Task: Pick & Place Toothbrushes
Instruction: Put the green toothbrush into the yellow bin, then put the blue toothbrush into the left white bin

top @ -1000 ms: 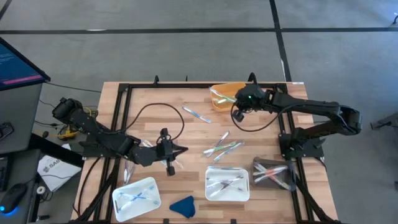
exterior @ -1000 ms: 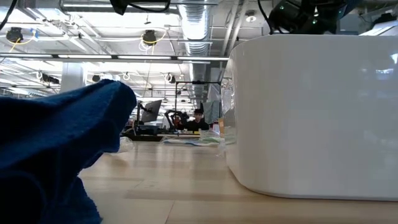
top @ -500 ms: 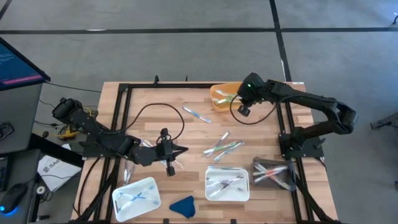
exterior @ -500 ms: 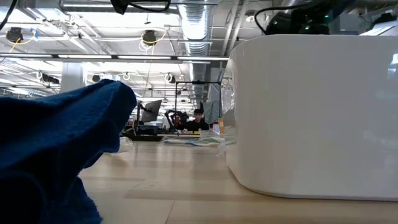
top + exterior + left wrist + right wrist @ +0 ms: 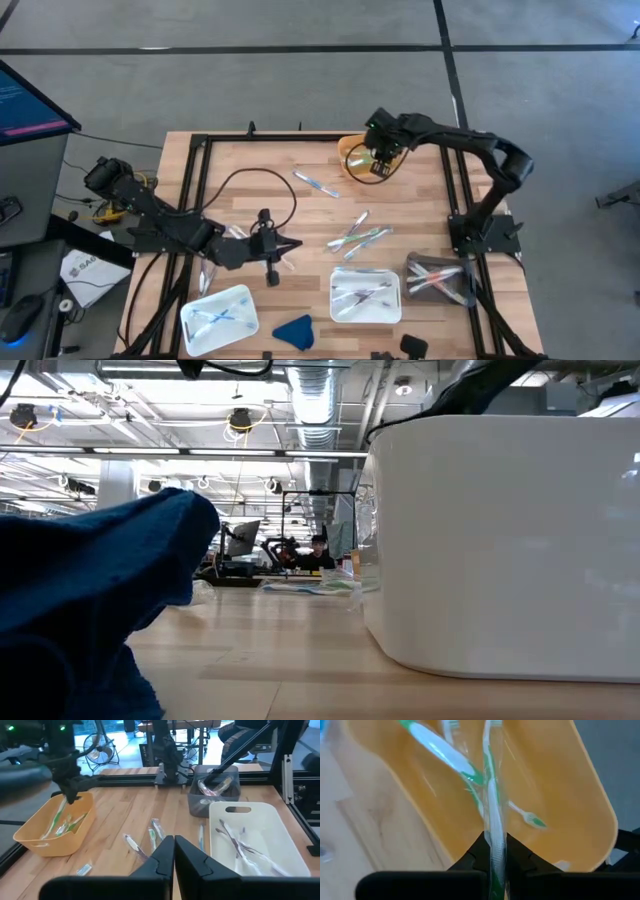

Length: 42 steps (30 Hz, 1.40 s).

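Wooden boards make up our worktop (image 5: 250, 180), with a black frame around it. We start on the left. Our left hand (image 5: 283, 247) is held well up near the middle of the worktop, its two fingers pressed together with nothing between them. Near the front left corner sits a white tray (image 5: 218, 318) with a few brushes in it, and a blue cloth (image 5: 293, 330) lies just beside that tray.

In the middle, loose toothbrushes (image 5: 358, 235) lie flat on the wood, between our two arms. Another white tray (image 5: 366, 293) and a grey bin (image 5: 441, 277) hold more brushes toward the front right.

Now the right side. Our right hand (image 5: 376, 166) hangs over the orange bin (image 5: 351, 152) at the far edge. It is clamped on a green and white toothbrush (image 5: 492, 820). The brush points straight out from the hand, and its long side runs along the length of the bin, with its head over the bin's inside. Other green brushes lie in the bin under it.

We think letting go comes next, since the brush is lined up with the bin.
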Each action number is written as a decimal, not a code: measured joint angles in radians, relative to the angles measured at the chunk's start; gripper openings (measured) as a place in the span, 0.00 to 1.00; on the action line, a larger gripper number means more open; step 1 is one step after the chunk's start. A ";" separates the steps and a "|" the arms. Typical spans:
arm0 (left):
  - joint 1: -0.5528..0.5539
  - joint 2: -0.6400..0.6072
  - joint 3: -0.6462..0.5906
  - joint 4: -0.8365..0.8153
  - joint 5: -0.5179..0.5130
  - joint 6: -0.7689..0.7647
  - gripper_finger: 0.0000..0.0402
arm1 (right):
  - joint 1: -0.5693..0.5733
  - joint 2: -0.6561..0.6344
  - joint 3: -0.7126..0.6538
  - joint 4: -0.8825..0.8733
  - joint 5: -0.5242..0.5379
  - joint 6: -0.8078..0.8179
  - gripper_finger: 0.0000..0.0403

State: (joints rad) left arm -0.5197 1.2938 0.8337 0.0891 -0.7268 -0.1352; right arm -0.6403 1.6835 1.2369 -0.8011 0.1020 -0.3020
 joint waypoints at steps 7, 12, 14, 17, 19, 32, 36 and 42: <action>-0.019 0.000 0.000 0.001 0.000 -0.003 0.01 | -0.026 0.061 0.018 -0.031 0.000 -0.037 0.11; -0.019 0.000 0.000 0.002 0.000 -0.003 0.01 | -0.030 0.059 0.017 -0.037 0.002 -0.038 0.19; -0.019 0.000 0.000 0.003 0.000 -0.003 0.01 | -0.026 0.047 0.017 -0.032 0.001 -0.038 0.22; -0.019 0.000 0.000 0.003 0.000 -0.003 0.01 | -0.020 0.024 0.017 -0.024 0.002 -0.038 0.26; -0.019 0.000 0.000 0.003 0.000 -0.003 0.01 | -0.020 0.003 0.017 -0.003 0.002 -0.034 0.30; -0.019 0.000 0.000 0.006 0.000 -0.004 0.01 | 0.009 -0.058 0.017 0.077 -0.101 -0.014 0.35; -0.019 0.000 0.000 0.008 0.000 -0.004 0.01 | 0.022 -0.021 0.016 0.103 -0.186 0.049 0.10; -0.019 0.000 0.000 0.010 -0.001 -0.004 0.01 | 0.030 0.035 0.017 0.142 -0.201 0.193 0.03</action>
State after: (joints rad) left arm -0.5385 1.2938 0.8341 0.0989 -0.7273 -0.1390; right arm -0.6100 1.7186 1.2537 -0.6587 -0.0986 -0.1085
